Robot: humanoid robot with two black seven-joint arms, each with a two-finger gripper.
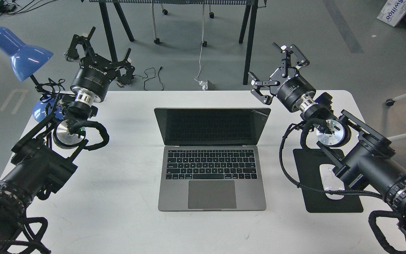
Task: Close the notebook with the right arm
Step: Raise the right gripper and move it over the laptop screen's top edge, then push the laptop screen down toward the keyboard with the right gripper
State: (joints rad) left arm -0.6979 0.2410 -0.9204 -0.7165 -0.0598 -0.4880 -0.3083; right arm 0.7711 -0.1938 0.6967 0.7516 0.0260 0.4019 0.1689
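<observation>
Approaching stage, head view only: notebook [212,160] sits open at frame centre on the white desk [118,183], screen upright and dark, lid untouched. Right arm [361,158] comes in from the lower right; its end effector [277,76] hangs in the upper right of the frame, just beyond the screen's top right corner, fingers spread, holding nothing, no contact with the lid. Left end effector [99,53] is in the upper left, well apart from the notebook, fingers also spread and empty.

Judged step: closing not yet begun. Next move likely calls for bringing the right end effector behind the screen's top edge, then pushing it forward and down toward the keyboard; risk of sliding the whole notebook if the push lands too low.

Containers: none visible. Mouse mat [315,201] with a white mouse [331,183] lies in the right of the frame, partly under the right arm. Blue lamp [19,53] at upper left.
</observation>
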